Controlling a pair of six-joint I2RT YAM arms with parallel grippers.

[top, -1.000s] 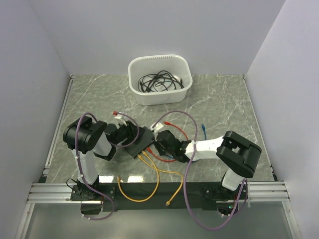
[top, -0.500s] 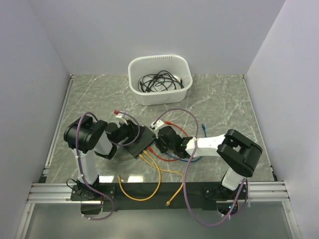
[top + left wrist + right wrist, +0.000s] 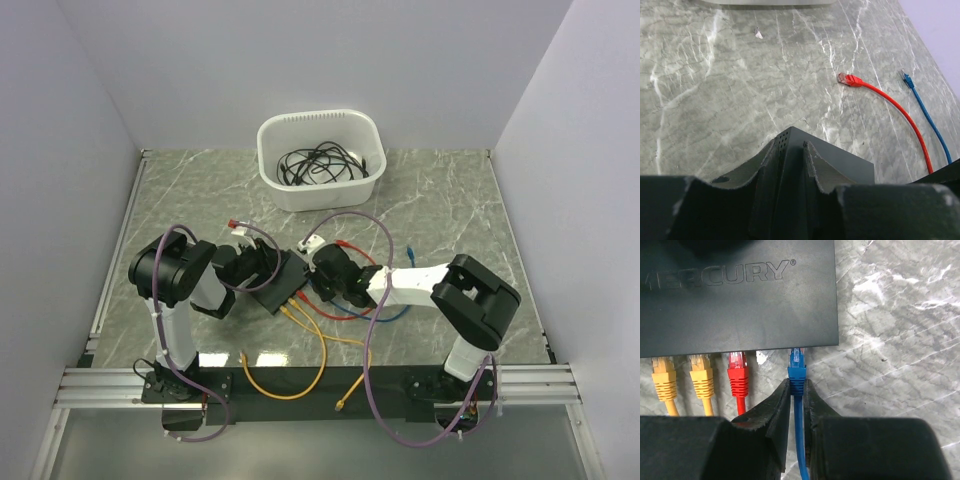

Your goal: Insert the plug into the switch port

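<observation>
the right pincer (image 3: pixel 796 402) is pinching the blue plug (image 3: pixel 797 371) by its ribbed boot, its tip meeting the end switch port (image 3: pixel 798 347) of the black switch box (image 3: pixel 740 300). the left pincer (image 3: pixel 790 157) is clamping that box on the worktop (image 3: pixel 715 90). the plug is looking light and rigid, with a floppy cable, so holding just behind the head is seeming best.

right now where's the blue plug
Right wrist view, centre: the blue plug is pinched in the right tool, its tip at the port edge of the black switch, just right of the red plug.
</observation>
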